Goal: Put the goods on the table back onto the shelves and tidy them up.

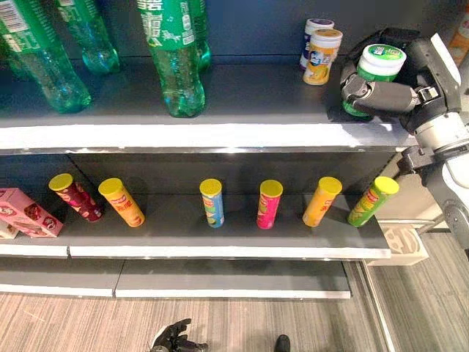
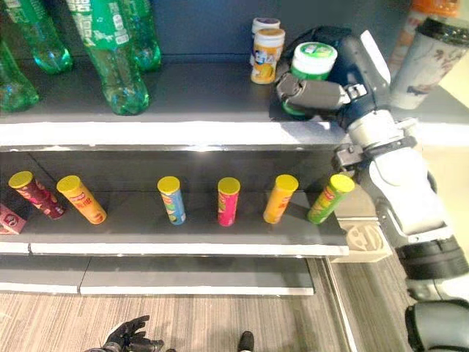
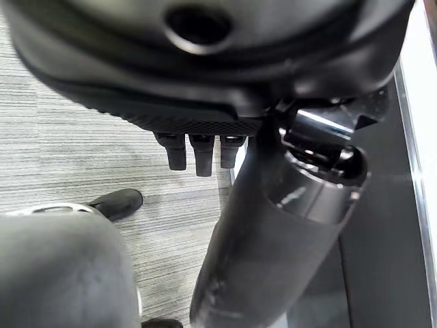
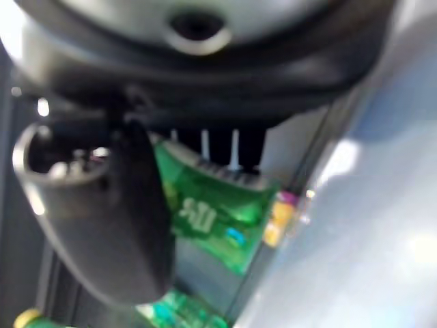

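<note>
One green tub with a white lid (image 1: 379, 67) sits in the right hand (image 1: 381, 94), the dark fingers curled round its far side and the thumb (image 2: 311, 94) laid across its front, so the hand is clasped on it; in the right wrist view the green wall (image 4: 205, 212) shows pinched between thumb and fingers. The tub stands upright at the right end of the upper shelf (image 1: 220, 136); whether its base rests on the board or hangs just above it I cannot tell. Just beside the tub, further in along that shelf, stand two small jars, one yellow (image 1: 321, 56) and one with a dark band (image 1: 314, 31) behind it; well apart, toward the shelf's left end, are the green bottles (image 1: 174, 59).

By its look I judge the tub to be light, stiff plastic with a smooth and rather slippery wall; the lid may be only pressed on, so the body is the place to hold it, mid-height, not the lid; a gentle squeeze should do, and it ought to be set flat before letting go, since a short tub tips little but slides easily.

Below the upper shelf a row of six yellow-capped tubes (image 1: 269, 204) leans on the lower shelf, with a pink box (image 1: 29, 213) at their left; the left hand (image 1: 174, 339) hangs low near the floor, fingers loosely spread, holding nothing.
</note>
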Available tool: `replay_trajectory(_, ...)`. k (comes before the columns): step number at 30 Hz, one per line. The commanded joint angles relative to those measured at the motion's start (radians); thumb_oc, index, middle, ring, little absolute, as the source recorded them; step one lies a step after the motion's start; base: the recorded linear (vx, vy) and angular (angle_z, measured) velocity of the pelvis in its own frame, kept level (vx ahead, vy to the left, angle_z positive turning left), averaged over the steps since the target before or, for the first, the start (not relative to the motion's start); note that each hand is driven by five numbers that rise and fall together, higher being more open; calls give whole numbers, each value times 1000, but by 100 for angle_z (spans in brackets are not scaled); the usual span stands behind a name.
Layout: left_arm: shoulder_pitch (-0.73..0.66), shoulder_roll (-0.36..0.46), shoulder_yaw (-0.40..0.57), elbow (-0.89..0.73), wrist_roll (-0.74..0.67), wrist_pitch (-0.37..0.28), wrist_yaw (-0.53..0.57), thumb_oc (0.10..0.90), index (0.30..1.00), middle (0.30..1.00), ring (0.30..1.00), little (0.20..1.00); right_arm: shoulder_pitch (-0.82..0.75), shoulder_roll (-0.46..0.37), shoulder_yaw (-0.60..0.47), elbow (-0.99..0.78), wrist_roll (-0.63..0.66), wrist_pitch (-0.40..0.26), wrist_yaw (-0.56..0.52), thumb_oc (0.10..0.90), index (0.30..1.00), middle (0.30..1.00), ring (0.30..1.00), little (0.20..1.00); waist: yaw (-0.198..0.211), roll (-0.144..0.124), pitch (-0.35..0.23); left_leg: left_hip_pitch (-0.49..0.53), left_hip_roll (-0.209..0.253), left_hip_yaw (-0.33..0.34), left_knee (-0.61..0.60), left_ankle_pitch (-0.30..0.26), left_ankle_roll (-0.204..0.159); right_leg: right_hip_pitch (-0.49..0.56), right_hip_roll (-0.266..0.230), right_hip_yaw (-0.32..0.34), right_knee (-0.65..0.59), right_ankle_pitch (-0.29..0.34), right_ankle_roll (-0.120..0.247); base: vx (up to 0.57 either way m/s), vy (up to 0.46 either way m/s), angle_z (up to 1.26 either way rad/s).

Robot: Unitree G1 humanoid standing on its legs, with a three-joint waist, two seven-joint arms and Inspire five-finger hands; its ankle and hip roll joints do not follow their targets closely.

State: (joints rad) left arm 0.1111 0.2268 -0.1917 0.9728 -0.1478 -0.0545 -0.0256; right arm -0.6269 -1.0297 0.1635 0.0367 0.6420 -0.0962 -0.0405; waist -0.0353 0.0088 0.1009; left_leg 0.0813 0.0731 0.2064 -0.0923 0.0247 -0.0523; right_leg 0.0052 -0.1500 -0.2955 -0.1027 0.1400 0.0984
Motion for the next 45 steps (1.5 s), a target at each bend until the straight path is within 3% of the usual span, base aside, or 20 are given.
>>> replay_trajectory(1,-61,66,-36,8,-5,-17,14,800,900,900,900,900,-191,29,-21,18,27,-61,-42,400,300,300,300,300,17,-67,-20,33,49,92,5,-40,-84,113,-81,-19,24,-114,108,25,1,5)
replay_trajectory(21,-60,56,-33,6,4,-16,21,800,900,900,900,900,-120,59,-61,-50,-1,-66,-29,405,307,307,307,307,13,-69,-16,43,46,90,5,-49,-81,119,-86,-27,24,-114,111,3,0,1)
replay_trajectory(22,-60,55,-33,4,3,-16,22,800,900,900,900,900,-120,60,-62,-48,-4,-65,-33,557,535,535,535,535,14,-70,-15,42,47,90,5,-49,-81,119,-87,-29,24,-114,112,0,0,0)
replay_trajectory(23,-59,56,-32,3,3,-16,21,800,900,900,900,900,-117,64,-67,-47,-7,-65,-35,776,865,865,865,865,15,-70,-15,41,46,90,5,-49,-82,119,-87,-31,24,-113,113,0,0,0)
replay_trajectory(24,-58,56,-31,3,4,-16,22,800,900,900,900,900,-115,64,-70,-48,-7,-66,-36,800,900,900,900,900,15,-71,-15,40,46,89,5,-49,-82,119,-87,-32,23,-113,112,0,0,0)
replay_trajectory(39,-61,56,-34,3,4,-17,23,800,900,900,900,900,-110,64,-119,-61,11,-96,-60,800,900,900,900,900,10,-72,-18,45,44,88,5,-54,-80,121,-89,-31,24,-111,114,0,0,0)
replay_trajectory(45,-68,55,-30,11,7,-20,26,800,900,900,900,900,-123,50,-187,-113,-16,-150,-97,800,900,900,900,900,2,-72,-21,48,44,90,5,-60,-78,118,-89,-26,25,-110,116,0,0,0)
